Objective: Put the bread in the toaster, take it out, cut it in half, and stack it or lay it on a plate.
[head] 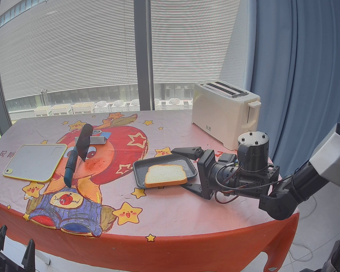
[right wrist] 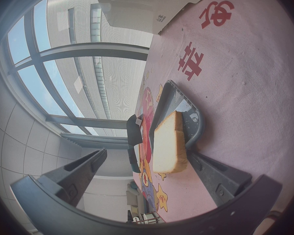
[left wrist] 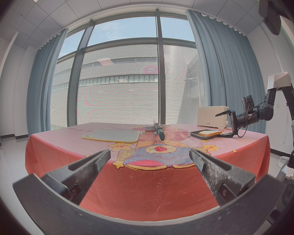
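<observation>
One slice of bread point(head: 165, 175) lies flat in a dark grey tray point(head: 139, 169) near the middle of the table, a little right of centre, its near edge at the tray's near rim. It is pale on top with a brown crust.

My right gripper point(head: 177, 168) sits just right of the tray, turned on its side and pointing left at the slice. Its fingers are spread wide. One is low by the tray's near right corner and the other is raised over the far right corner. From the right wrist camera the low finger looks right up against that corner, though I cannot tell whether it touches. Neither finger is on the bread.

Behind the right arm, at the far right of the table, stands the white toaster point(head: 224, 112), its two slots facing up and its lever on the right end.

Left of the tray, the knife point(head: 76, 153) slants with its blue handle toward me and its dark blade propped on a small grey holder point(head: 96, 139). Further left lies the pale cutting board point(head: 34, 162) with a yellow rim, flat on the cartoon-printed orange tablecloth point(head: 170, 212).

My left gripper point(left wrist: 150, 167) hangs off the near left corner, a little above tabletop height, fingers apart and holding nothing.

Beyond the table are a big window point(head: 83, 38) and, to the right, a blue curtain point(head: 302, 57).
</observation>
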`<state>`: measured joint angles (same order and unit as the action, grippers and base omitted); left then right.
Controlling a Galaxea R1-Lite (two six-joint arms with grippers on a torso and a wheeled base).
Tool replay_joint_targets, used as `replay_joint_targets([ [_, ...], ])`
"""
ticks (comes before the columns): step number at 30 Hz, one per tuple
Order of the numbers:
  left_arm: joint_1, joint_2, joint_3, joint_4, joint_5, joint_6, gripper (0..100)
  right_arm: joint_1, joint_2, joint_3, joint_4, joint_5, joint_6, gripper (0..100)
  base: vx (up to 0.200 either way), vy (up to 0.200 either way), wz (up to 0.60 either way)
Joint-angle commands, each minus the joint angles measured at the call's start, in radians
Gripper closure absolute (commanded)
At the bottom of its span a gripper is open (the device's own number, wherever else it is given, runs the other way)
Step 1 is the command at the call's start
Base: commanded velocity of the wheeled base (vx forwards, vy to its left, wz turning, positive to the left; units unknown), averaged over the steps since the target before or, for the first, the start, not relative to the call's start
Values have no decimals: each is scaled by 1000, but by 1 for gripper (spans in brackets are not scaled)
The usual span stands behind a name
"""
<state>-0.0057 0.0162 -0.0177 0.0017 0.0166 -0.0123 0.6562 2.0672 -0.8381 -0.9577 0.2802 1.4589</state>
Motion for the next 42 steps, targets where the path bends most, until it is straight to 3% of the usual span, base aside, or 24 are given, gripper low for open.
replay_joint_targets([
  [1, 0, -12, 18, 0, 0, -1, 0, 0, 2, -1, 17, 1, 0, 100, 0, 0, 0],
  [11, 0, -12, 18, 0, 0, 0, 0, 2, 4, -10, 142, -13, 0, 100, 0, 0, 0],
  [29, 0, -12, 18, 0, 0, -1, 0, 16, -68, -18, 125, -27, -17, 100, 0, 0, 0],
  [37, 0, -12, 18, 0, 0, -1, 0, 19, -124, -18, 126, -29, -65, 100, 0, 0, 0],
  [42, 0, -13, 18, 0, 0, 0, 0, 17, -165, -6, 135, -42, -141, 100, 0, 0, 0],
])
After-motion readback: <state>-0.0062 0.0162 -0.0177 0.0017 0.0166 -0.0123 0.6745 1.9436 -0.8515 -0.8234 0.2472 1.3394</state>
